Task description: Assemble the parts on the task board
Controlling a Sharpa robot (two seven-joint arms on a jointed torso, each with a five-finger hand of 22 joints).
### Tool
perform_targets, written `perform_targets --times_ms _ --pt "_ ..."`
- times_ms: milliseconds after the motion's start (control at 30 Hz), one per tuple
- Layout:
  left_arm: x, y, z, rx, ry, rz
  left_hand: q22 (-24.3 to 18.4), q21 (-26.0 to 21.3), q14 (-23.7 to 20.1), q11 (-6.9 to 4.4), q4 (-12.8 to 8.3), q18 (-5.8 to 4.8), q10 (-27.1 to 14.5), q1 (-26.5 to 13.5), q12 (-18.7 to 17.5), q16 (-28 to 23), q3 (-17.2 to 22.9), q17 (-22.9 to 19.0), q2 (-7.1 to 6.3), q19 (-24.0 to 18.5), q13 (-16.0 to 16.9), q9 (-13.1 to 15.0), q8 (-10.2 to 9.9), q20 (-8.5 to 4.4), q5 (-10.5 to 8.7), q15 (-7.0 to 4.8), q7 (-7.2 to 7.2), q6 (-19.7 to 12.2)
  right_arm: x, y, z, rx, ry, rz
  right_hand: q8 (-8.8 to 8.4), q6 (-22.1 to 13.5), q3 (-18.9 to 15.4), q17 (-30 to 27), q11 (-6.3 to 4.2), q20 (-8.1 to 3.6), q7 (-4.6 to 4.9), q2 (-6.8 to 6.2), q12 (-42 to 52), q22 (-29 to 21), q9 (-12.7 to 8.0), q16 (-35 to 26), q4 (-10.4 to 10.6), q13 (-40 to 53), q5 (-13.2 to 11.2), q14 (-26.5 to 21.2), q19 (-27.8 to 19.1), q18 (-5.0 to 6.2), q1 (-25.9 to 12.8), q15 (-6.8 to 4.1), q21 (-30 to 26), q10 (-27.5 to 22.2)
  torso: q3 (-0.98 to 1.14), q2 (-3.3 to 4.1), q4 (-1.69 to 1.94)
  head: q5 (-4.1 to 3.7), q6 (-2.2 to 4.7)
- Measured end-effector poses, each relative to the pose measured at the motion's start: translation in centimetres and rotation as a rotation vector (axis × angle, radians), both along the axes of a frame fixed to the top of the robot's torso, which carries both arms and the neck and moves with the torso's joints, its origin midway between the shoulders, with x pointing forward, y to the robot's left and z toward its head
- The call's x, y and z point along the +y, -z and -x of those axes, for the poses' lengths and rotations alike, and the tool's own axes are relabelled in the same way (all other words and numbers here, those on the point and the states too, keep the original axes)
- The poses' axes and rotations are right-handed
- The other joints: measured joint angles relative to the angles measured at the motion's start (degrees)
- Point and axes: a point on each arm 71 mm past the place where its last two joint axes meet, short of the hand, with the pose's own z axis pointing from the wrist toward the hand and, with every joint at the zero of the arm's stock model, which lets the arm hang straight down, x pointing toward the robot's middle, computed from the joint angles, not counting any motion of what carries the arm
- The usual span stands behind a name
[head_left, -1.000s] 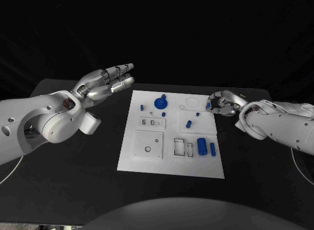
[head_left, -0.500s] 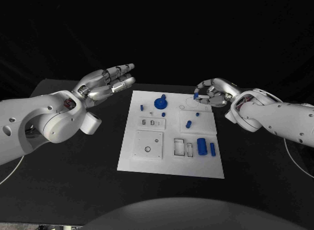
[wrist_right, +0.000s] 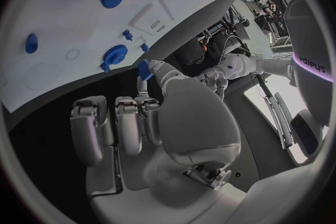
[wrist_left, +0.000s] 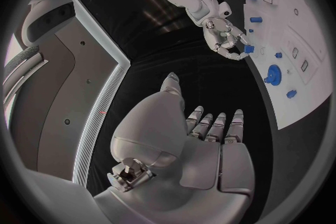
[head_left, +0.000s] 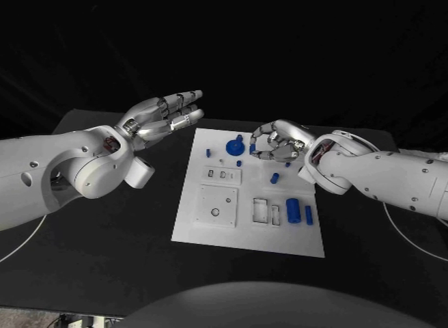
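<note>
Right robot hand [head_left: 275, 142] pinches blue part [wrist_right: 144, 69] — wrist and head cams.

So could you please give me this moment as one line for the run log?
left hand: open, raised beside board | right hand: pinching small blue part above board's far end | board: other blue parts lying on it

A robotics lab bench, staged for testing

A black table [head_left: 106, 266] is sitting in darkness under a black backdrop, carrying a white task board [head_left: 283, 242] at its middle with outlined slots and small blue parts [head_left: 294, 209] lying beside them. Two white robot arms are reaching in from either side, and a thin pale cable [head_left: 416, 242] is trailing across the table's right edge.
</note>
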Motion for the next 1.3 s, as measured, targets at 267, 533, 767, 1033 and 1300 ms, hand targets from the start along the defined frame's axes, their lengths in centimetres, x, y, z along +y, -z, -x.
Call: perform_targets --times_ms 267,533,767,1033,1300 --pt "-0.4 0.0 -0.1 -0.001 0.008 0.001 0.0 0.0 0.0 0.0 0.0 0.0 0.0 0.0 0.0 0.0 0.0 0.1 0.0 0.2 0.1 0.0 0.0 -0.21 0.0 0.0 0.0 0.0 2.3 0.9 0.8 -0.012 -0.061 0.071 -0.23 0.2 0.0 0.0 0.17 0.13 0.2 -0.35 0.0 0.0 -0.5 0.0 0.0 0.0 0.0 0.0 -0.1 0.0 -0.4 0.05 0.0 0.1 -0.01 0.08 0.0 0.31 0.0" --pt "-0.5 0.0 -0.1 -0.001 0.012 0.002 0.0 0.0 0.0 0.0 0.0 0.0 0.0 0.0 0.0 0.0 0.0 0.0 0.0 0.4 0.1 0.0 0.0 0.0 0.0 0.0 0.0 0.0 3.8 1.8 1.3 -0.003 -0.089 0.11 -0.5 0.4 0.0 0.0 0.36 0.34 0.41 -0.65 0.0 0.0 -1.0 0.0 0.0 0.0 0.0 0.2 0.1 0.0 -0.7 0.2 -0.3 -0.1 -0.01 0.15 0.0 0.44 0.0" --pt "-0.6 0.0 -0.1 0.0 0.012 0.002 0.0 0.0 0.0 0.0 0.0 0.0 0.0 0.0 0.0 0.0 0.0 0.0 0.0 0.4 0.1 0.0 0.0 0.01 0.0 0.0 0.0 0.0 4.7 2.7 1.4 0.011 -0.096 0.139 -0.77 0.4 0.2 0.0 0.51 0.34 0.41 -0.65 0.0 0.0 -1.4 0.0 -0.2 0.0 0.0 0.0 0.1 0.0 -0.7 0.41 -0.9 0.1 -0.03 0.12 -0.04 0.49 0.0" --pt "-0.6 0.0 0.0 0.0 0.013 0.002 0.0 0.2 0.0 0.0 0.0 0.01 0.0 0.0 0.0 0.0 0.0 0.0 0.0 0.4 0.1 0.0 0.0 0.0 0.0 0.0 0.0 0.0 4.7 3.3 1.2 0.019 -0.086 0.167 -0.99 0.4 0.3 0.0 0.51 0.54 0.41 -0.65 0.0 0.0 -1.5 0.0 -0.3 0.0 0.0 0.0 -0.1 0.0 -0.7 0.41 -0.9 0.1 -0.04 0.09 -0.04 0.54 0.0" --pt "-0.6 0.0 0.0 0.001 0.015 0.002 0.0 0.2 0.0 0.0 0.0 0.0 0.0 0.0 0.0 0.0 0.0 0.0 0.0 0.4 0.1 0.0 0.0 0.01 0.0 0.0 0.0 0.0 4.9 3.4 1.3 0.021 -0.087 0.174 -1.0 0.4 0.3 0.0 0.51 0.54 0.41 -0.65 0.0 0.0 -1.7 0.0 -0.3 0.0 0.0 0.0 -0.1 0.0 -0.7 0.41 -1.1 0.1 -0.03 0.1 -0.07 0.29 0.0"
